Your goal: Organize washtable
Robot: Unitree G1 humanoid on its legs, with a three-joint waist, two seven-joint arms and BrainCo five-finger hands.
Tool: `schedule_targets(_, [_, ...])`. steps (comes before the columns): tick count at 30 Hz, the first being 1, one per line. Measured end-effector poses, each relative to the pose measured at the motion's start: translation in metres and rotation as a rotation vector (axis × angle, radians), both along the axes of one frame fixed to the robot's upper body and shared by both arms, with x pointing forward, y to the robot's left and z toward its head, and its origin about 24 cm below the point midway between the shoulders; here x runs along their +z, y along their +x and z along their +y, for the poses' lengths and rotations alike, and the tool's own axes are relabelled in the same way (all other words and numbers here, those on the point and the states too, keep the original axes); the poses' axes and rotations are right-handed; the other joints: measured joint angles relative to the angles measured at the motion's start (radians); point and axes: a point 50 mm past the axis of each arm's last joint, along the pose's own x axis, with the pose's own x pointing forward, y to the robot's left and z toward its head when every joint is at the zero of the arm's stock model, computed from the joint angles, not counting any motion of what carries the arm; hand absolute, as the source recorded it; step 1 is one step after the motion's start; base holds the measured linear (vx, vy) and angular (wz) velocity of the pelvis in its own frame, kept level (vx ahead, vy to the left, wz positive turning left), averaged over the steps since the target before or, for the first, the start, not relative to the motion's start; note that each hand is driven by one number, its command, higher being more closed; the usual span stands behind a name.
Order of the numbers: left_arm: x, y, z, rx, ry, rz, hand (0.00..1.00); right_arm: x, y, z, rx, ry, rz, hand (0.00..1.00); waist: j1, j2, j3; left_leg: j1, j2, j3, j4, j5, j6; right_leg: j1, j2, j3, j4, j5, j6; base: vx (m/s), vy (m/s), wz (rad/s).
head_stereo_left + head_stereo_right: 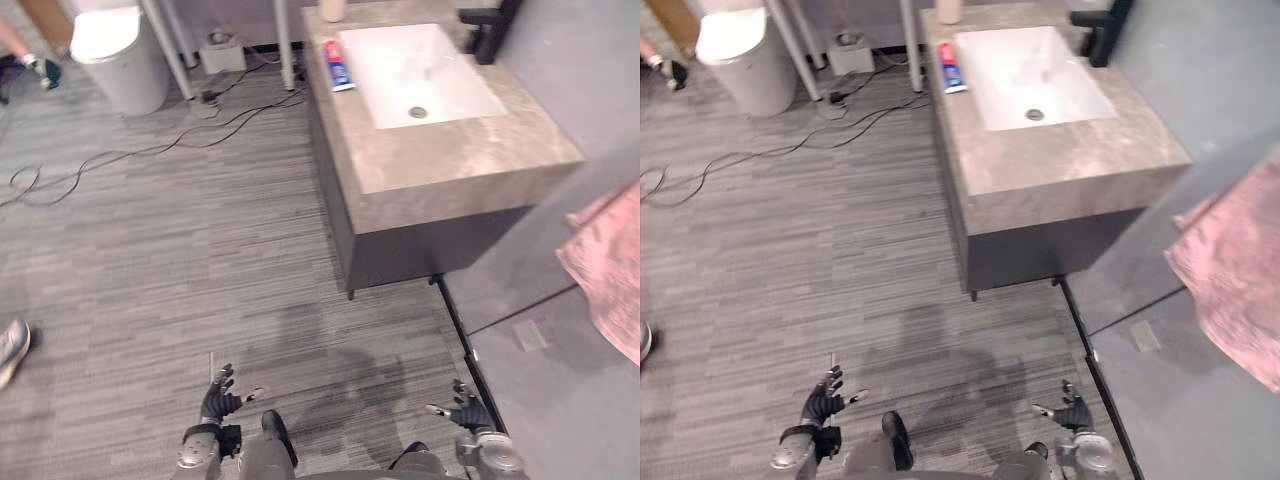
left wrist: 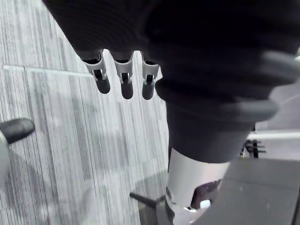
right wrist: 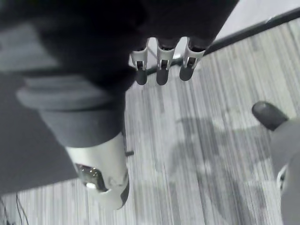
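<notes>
Washtable (image 1: 450,165) ahead, both hands low over the grey floor (image 1: 180,260) and well short of it. Left hand (image 1: 222,395) is released, fingers spread, holding nothing. Right hand (image 1: 465,410) is the same, fingers straight and empty. On the stone top, a toothpaste tube (image 1: 337,64) lies along the left edge, just beside the white basin (image 1: 400,60). Black faucet (image 1: 487,32) at the far right corner, pale container (image 1: 333,8) at the far left corner. Pink towel (image 1: 612,262) off to the right.
</notes>
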Motion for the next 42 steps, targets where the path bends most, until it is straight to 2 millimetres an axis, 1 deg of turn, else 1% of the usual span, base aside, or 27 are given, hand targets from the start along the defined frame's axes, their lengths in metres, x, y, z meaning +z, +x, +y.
schedule_targets(1, [-0.001, -0.003, 0.000, -0.001, -0.001, 0.007, 0.00, 0.000, 0.001, 0.002, 0.008, 0.002, 0.000, 0.00, 0.004, 0.009, 0.005, -0.024, -0.012, -0.020, 0.068, -0.049, 0.016, 0.006, -0.018, 0.024, 0.014, -0.002, 0.003, -0.07, 0.514, 0.37])
schedule_targets(3, [-0.003, -0.009, 0.000, -0.003, 0.000, 0.026, 0.00, 0.000, 0.002, 0.004, 0.020, 0.006, 0.000, 0.00, -0.006, 0.001, 0.014, -0.046, -0.074, -0.055, 0.106, -0.106, 0.046, -0.039, -0.047, 0.186, 0.102, -0.142, -0.047, -0.09, 0.414, 0.70])
schedule_targets(4, [-0.004, -0.011, -0.003, -0.017, -0.002, 0.033, 0.00, -0.001, -0.001, 0.003, 0.019, 0.007, 0.010, 0.00, -0.017, -0.007, 0.023, -0.039, -0.122, -0.083, 0.099, -0.115, 0.062, -0.092, -0.022, 0.382, 0.177, -0.266, -0.157, -0.04, 0.162, 1.26])
schedule_targets(5, [-0.005, -0.013, -0.001, -0.023, 0.007, 0.042, 0.00, -0.004, -0.008, 0.005, 0.027, 0.021, 0.029, 0.00, -0.033, -0.029, 0.029, -0.033, -0.188, -0.117, 0.090, -0.122, 0.080, -0.101, 0.010, 0.539, 0.229, -0.366, -0.231, 0.03, 0.158, 1.36])
schedule_targets(6, [-0.005, -0.014, 0.000, -0.024, 0.012, 0.044, 0.00, -0.005, -0.012, 0.006, 0.027, 0.027, 0.040, 0.00, -0.036, -0.042, 0.030, -0.027, -0.214, -0.126, 0.084, -0.125, 0.095, -0.102, 0.011, 0.581, 0.264, -0.396, -0.242, 0.09, 0.124, 1.13])
schedule_targets(7, [-0.004, -0.013, 0.003, -0.020, 0.019, 0.042, 0.00, -0.007, -0.013, 0.008, 0.028, 0.037, 0.049, 0.00, -0.027, -0.057, 0.047, -0.010, -0.240, -0.143, 0.075, -0.117, 0.118, -0.137, 0.027, 0.612, 0.343, -0.426, -0.196, 0.11, 0.074, 0.60])
schedule_targets(8, [-0.004, -0.016, 0.007, -0.012, 0.027, 0.057, 0.00, -0.005, -0.006, 0.012, 0.030, 0.052, 0.028, 0.00, -0.026, -0.060, 0.056, 0.003, -0.246, -0.159, 0.059, -0.113, 0.129, -0.188, 0.079, 0.597, 0.407, -0.457, -0.151, 0.10, 0.023, 0.36])
schedule_targets(12, [-0.002, -0.007, 0.003, -0.035, 0.026, 0.037, 0.00, -0.006, -0.009, 0.015, 0.036, 0.065, 0.030, 0.00, -0.041, -0.047, 0.082, 0.121, -0.251, -0.220, -0.059, -0.112, 0.129, -0.320, 0.233, 0.503, 0.409, -0.448, -0.112, 0.16, -0.014, 0.37])
schedule_targets(14, [-0.002, -0.004, -0.001, -0.054, 0.022, 0.032, 0.00, -0.008, -0.016, 0.014, 0.028, 0.065, 0.047, 0.00, -0.060, -0.047, 0.081, 0.152, -0.255, -0.255, -0.093, -0.107, 0.117, -0.362, 0.265, 0.521, 0.361, -0.409, -0.102, 0.29, -0.047, 0.74])
schedule_targets(15, [-0.001, 0.001, -0.004, -0.070, 0.020, 0.024, 0.00, -0.010, -0.026, 0.013, 0.003, 0.075, 0.054, 0.00, -0.073, -0.059, 0.074, 0.176, -0.267, -0.278, -0.120, -0.106, 0.093, -0.380, 0.269, 0.572, 0.343, -0.361, -0.112, 0.30, -0.061, 0.97])
schedule_targets(17, [-0.001, 0.003, -0.005, -0.070, 0.019, 0.016, 0.00, -0.011, -0.034, 0.013, -0.016, 0.085, 0.065, 0.00, -0.078, -0.066, 0.069, 0.205, -0.270, -0.291, -0.119, -0.129, 0.049, -0.376, 0.269, 0.594, 0.362, -0.326, -0.138, 0.36, -0.127, 0.64])
schedule_targets(18, [-0.001, 0.002, -0.004, -0.062, 0.020, 0.020, 0.00, -0.011, -0.036, 0.012, -0.015, 0.087, 0.071, 0.00, -0.078, -0.064, 0.066, 0.242, -0.259, -0.295, -0.114, -0.150, 0.005, -0.348, 0.287, 0.601, 0.362, -0.309, -0.161, 0.50, -0.174, 0.30])
schedule_targets(19, [-0.002, 0.001, -0.003, -0.060, 0.019, 0.025, 0.00, -0.010, -0.035, 0.012, -0.014, 0.086, 0.065, 0.00, -0.078, -0.064, 0.064, 0.249, -0.244, -0.290, -0.089, -0.151, -0.014, -0.324, 0.296, 0.600, 0.355, -0.298, -0.167, 0.53, -0.165, 0.22])
schedule_targets(21, [-0.003, -0.001, -0.005, -0.056, 0.011, 0.029, 0.00, -0.009, -0.033, 0.011, -0.017, 0.084, 0.056, 0.00, -0.076, -0.046, 0.068, 0.226, -0.203, -0.242, 0.013, -0.119, -0.061, -0.281, 0.308, 0.580, 0.359, -0.303, -0.190, 0.46, -0.150, 0.13])
schedule_targets(22, [-0.002, 0.001, -0.010, -0.052, -0.003, 0.018, 0.00, -0.008, -0.033, 0.009, -0.026, 0.080, 0.049, 0.00, -0.076, -0.042, 0.068, 0.237, -0.198, -0.216, 0.043, -0.062, -0.055, -0.280, 0.295, 0.583, 0.416, -0.303, -0.198, 0.48, -0.233, -0.19])
schedule_targets(23, [-0.003, 0.003, -0.015, -0.029, -0.029, 0.007, 0.00, -0.005, -0.032, 0.000, -0.046, 0.066, 0.036, 0.00, -0.075, -0.017, 0.070, 0.254, -0.174, -0.197, 0.082, -0.041, -0.040, -0.350, 0.327, 0.591, 0.514, -0.336, -0.197, 0.40, -0.245, -0.33])
schedule_targets(24, [-0.004, 0.002, -0.017, -0.002, -0.047, 0.002, 0.00, -0.003, -0.031, -0.005, -0.062, 0.056, 0.023, 0.00, -0.072, 0.030, 0.064, 0.239, -0.117, -0.177, 0.174, -0.061, -0.056, -0.286, 0.394, 0.598, 0.218, -0.287, -0.228, 0.23, -0.230, -0.28])
schedule_targets(25, [-0.005, 0.004, -0.021, 0.010, -0.063, 0.004, 0.00, -0.001, -0.030, -0.010, -0.079, 0.045, 0.019, 0.00, -0.087, 0.052, 0.081, 0.233, -0.087, -0.165, 0.223, -0.095, -0.050, -0.235, 0.422, 0.592, 0.186, -0.199, -0.246, 0.25, -0.129, -0.26])
schedule_targets(26, [-0.004, 0.007, -0.021, 0.006, -0.062, -0.008, 0.00, 0.000, -0.029, -0.012, -0.091, 0.034, 0.009, 0.00, -0.088, 0.047, 0.071, 0.219, -0.090, -0.156, 0.234, -0.116, -0.016, -0.199, 0.428, 0.629, 0.160, -0.210, -0.253, 0.34, -0.089, -0.25])
schedule_targets(29, [-0.002, 0.008, -0.016, 0.030, -0.056, -0.020, 0.00, 0.000, -0.026, -0.011, -0.091, 0.038, 0.001, 0.00, -0.076, -0.003, 0.083, 0.142, -0.140, -0.121, 0.223, -0.139, 0.020, -0.074, 0.414, 0.727, 0.049, -0.216, -0.261, 0.44, -0.036, -0.59])
schedule_targets(31, [-0.001, 0.008, -0.016, 0.029, -0.058, -0.022, 0.00, -0.003, -0.032, -0.012, -0.097, 0.039, 0.032, 0.00, -0.053, -0.013, 0.081, 0.066, -0.173, -0.159, 0.105, -0.132, 0.008, -0.038, 0.402, 0.785, 0.015, -0.217, -0.263, 0.37, 0.071, -1.02])
schedule_targets(32, [-0.001, 0.008, -0.016, 0.030, -0.056, -0.023, 0.00, -0.004, -0.031, -0.011, -0.094, 0.040, 0.035, 0.00, -0.043, -0.011, 0.081, 0.020, -0.187, -0.195, -0.016, -0.103, -0.029, -0.023, 0.400, 0.825, 0.001, -0.220, -0.259, 0.35, 0.122, -1.18])
schedule_targets(35, [-0.004, 0.001, -0.016, 0.034, -0.059, -0.003, 0.00, -0.005, -0.034, -0.010, -0.097, 0.042, 0.044, 0.00, -0.043, 0.003, 0.074, -0.023, -0.188, -0.321, -0.247, -0.003, -0.058, 0.024, 0.406, 0.909, -0.020, -0.268, -0.207, 0.40, 0.248, -1.23])
schedule_targets(37, [-0.009, -0.013, -0.017, 0.046, -0.063, 0.032, 0.00, -0.006, -0.040, -0.009, -0.091, 0.038, 0.059, 0.00, -0.034, 0.013, 0.039, -0.033, -0.172, -0.321, -0.173, 0.052, -0.023, 0.037, 0.401, 0.983, 0.035, -0.351, -0.177, 0.42, 0.373, -1.25])
schedule_targets(39, [-0.009, -0.019, -0.016, 0.049, -0.059, 0.041, 0.00, -0.007, -0.048, 0.001, -0.066, 0.051, 0.065, 0.00, -0.026, -0.037, -0.005, -0.016, -0.182, -0.213, -0.097, 0.051, -0.007, 0.010, 0.350, 1.035, 0.152, -0.410, -0.137, 0.46, 0.374, -1.09])
schedule_targets(40, [-0.008, -0.019, -0.015, 0.046, -0.055, 0.038, 0.00, -0.007, -0.048, 0.005, -0.052, 0.058, 0.062, 0.00, -0.025, -0.050, -0.012, -0.005, -0.190, -0.194, -0.100, 0.040, 0.011, -0.017, 0.340, 1.034, 0.208, -0.410, -0.132, 0.41, 0.316, -0.88])
schedule_targets(42, [-0.005, -0.016, -0.013, 0.022, -0.042, 0.023, 0.00, -0.005, -0.045, 0.015, -0.043, 0.077, 0.043, 0.00, -0.031, -0.063, -0.011, 0.047, -0.204, -0.155, -0.113, 0.012, 0.055, -0.115, 0.334, 1.025, 0.439, -0.360, -0.044, 0.39, 0.335, -0.58])
